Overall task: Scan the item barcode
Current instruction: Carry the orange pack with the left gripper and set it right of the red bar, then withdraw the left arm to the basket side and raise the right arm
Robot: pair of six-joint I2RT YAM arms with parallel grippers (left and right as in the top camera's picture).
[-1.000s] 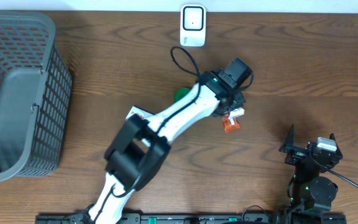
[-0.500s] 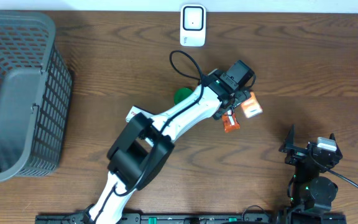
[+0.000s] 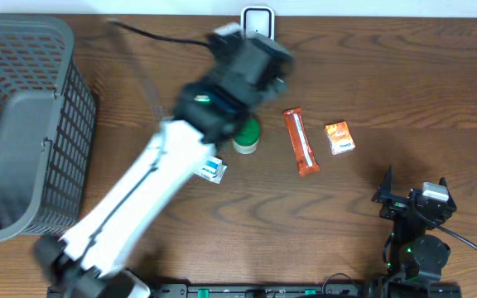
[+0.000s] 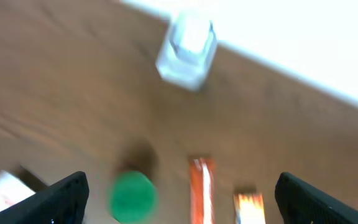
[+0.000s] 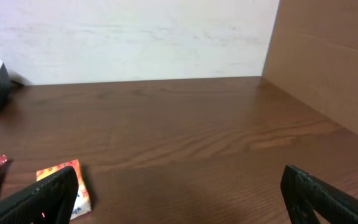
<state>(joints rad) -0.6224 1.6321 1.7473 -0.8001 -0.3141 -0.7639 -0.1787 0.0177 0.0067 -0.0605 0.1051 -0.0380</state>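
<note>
Small orange foil packet (image 3: 339, 137) lies flat on the dark brown wooden counter (image 3: 404, 83), right of centre, with nothing gripping it. It sits just beside a long orange-red wrapper.

A grey plastic mesh basket (image 3: 71, 124) fills the counter's left end. The white and black left arm (image 3: 139, 199) stretches diagonally from the near edge toward the far edge, blurred by motion. In the wrist view its left fingers (image 4: 61, 198) stand wide apart with nothing between them, high above the counter.

The black right arm (image 3: 416, 240) sits at the near right corner. Its right fingers (image 5: 42, 200) are spread fully, hold nothing, and are well apart from every item.

A white box-shaped barcode scanner (image 3: 259, 15) stands at the far edge, partly covered by the left wrist in the overhead view.

The long orange-red wrapper (image 3: 301, 142) lies roughly lengthwise toward the scanner, between the orange packet and a round green lid (image 3: 246, 136).

A small white and blue packet (image 3: 214, 170) rests near the green lid on its near left side, right beside the left arm.
</note>
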